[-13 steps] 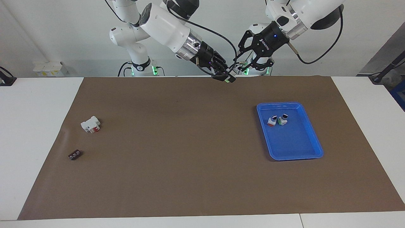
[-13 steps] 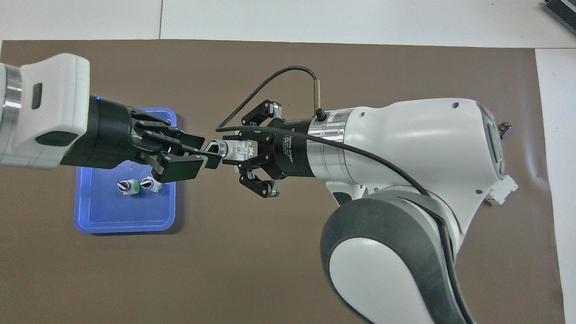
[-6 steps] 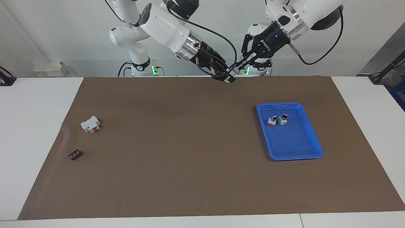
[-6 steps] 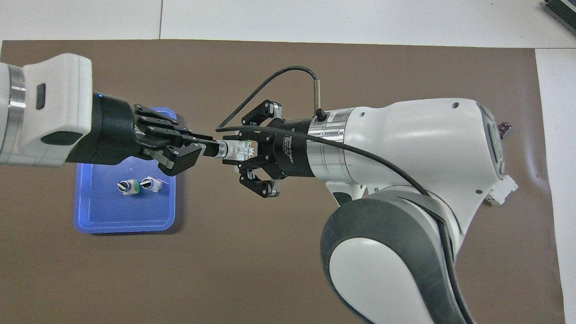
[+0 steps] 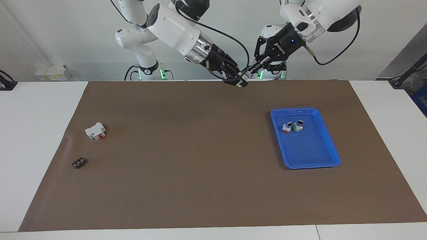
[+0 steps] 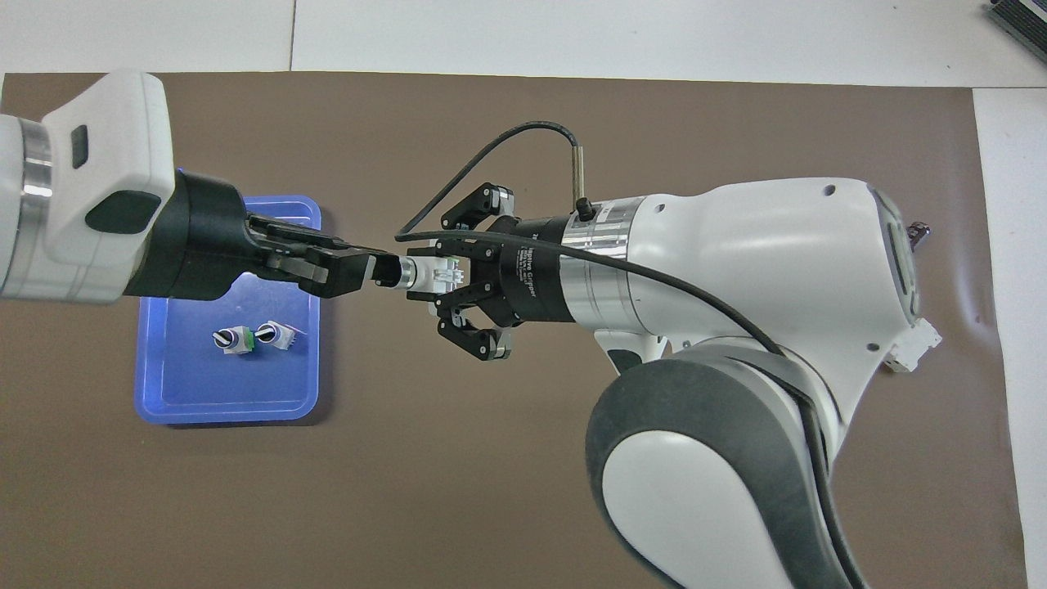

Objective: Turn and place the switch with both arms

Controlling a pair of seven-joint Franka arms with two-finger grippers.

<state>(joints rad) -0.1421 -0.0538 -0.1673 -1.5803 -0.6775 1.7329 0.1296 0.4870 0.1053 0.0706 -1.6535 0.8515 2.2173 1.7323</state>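
Here the switch (image 6: 427, 274) hangs in mid-air over the mat, its white body pinched by the right gripper (image 6: 446, 278) while the left gripper (image 6: 372, 271) fingers pinch its black knob. Likely trouble: twisting off-axis could pry it from either grip, dropping it short of the blue tray (image 6: 164, 393).

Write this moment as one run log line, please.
right gripper: shut on switch | left gripper: shut on its knob | both raised above mat

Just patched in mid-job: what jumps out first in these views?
Both arms meet in the air over the middle of the mat: the right end effector holds the switch by its white body, while the left end effector is shut on its black knob. Two look-alike switches lie in the blue tray.
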